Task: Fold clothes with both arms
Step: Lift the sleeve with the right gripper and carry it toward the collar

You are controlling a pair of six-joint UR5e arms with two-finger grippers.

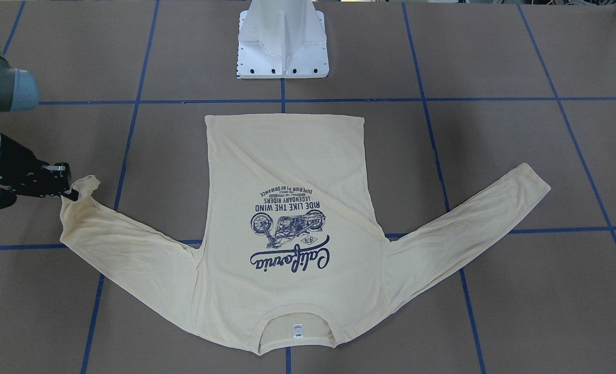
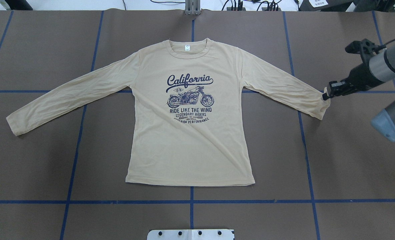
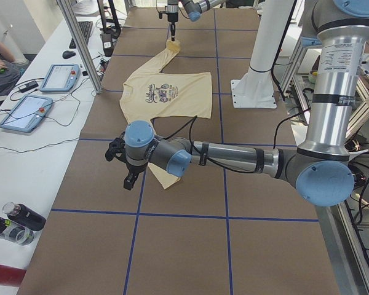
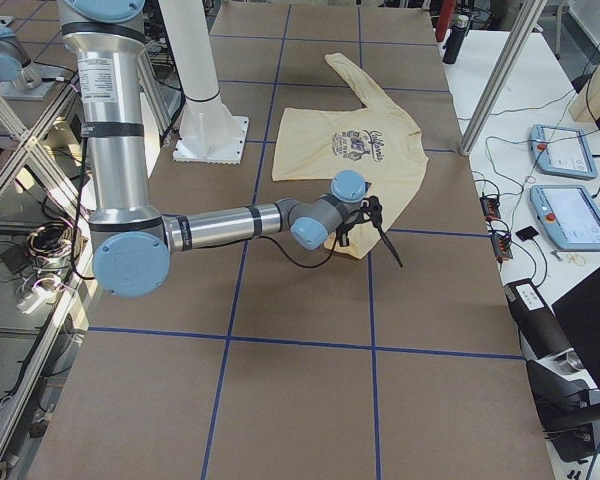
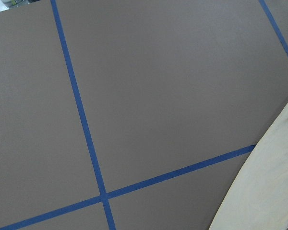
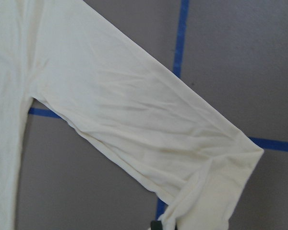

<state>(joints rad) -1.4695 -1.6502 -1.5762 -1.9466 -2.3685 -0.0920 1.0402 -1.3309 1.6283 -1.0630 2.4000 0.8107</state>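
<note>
Left gripper: jaw gap wide.

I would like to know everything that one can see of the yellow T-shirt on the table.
The T-shirt is pale cream-yellow, long-sleeved, of thin-looking, lightly wrinkled fabric. It lies flat on the brown table, navy "California" motorcycle print facing up, the collar with its small white neck label on the side away from the robot's base. Both sleeves are spread outward. The right gripper seems shut on the cuff of the sleeve on the robot's right, which is bunched up there.

Brown table with blue tape grid, cream T-shirt flat atop.
</note>
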